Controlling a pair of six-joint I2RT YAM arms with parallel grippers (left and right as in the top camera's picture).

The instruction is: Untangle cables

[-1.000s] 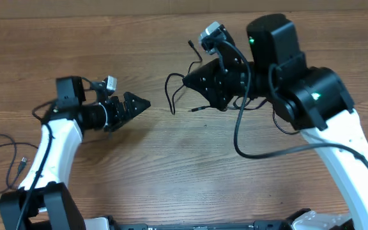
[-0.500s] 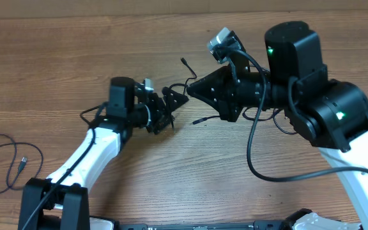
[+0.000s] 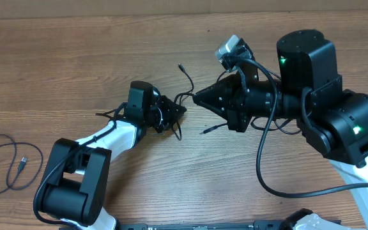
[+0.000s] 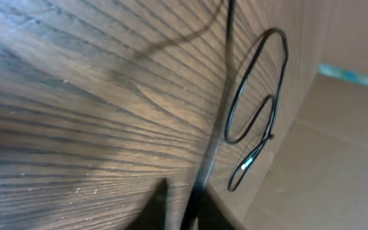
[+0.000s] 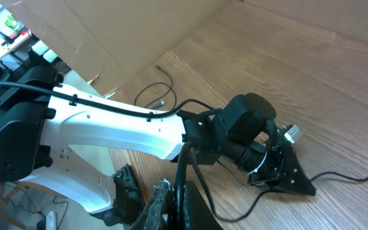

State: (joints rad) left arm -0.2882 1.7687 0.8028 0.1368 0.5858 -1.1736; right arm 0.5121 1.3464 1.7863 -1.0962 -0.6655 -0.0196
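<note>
Between the two grippers lies the tangle of thin black cables [image 3: 185,86], one plug end [image 3: 180,65] pointing to the back and another [image 3: 206,130] lying toward the front. My left gripper [image 3: 179,110] is shut on a strand of it; in the left wrist view that strand [image 4: 227,64] runs up out of the left gripper [image 4: 183,207]. My right gripper [image 3: 195,97] faces it from the right, shut on a black cable [image 5: 187,163] that rises between the fingers of the right gripper [image 5: 183,204]. The right gripper's tips stand far above the left's.
A separate thin black cable [image 3: 5,163] lies in loose loops at the table's left edge, its plug [image 3: 23,163] inside the loop. A looped strand [image 4: 257,108] lies on the wood near a cardboard wall [image 4: 337,128]. The left arm [image 5: 126,134] fills the right wrist view.
My left arm has swung right to the tangle and its jaws have closed on a strand. The right gripper has drifted toward the front, drawing the cables with it.
</note>
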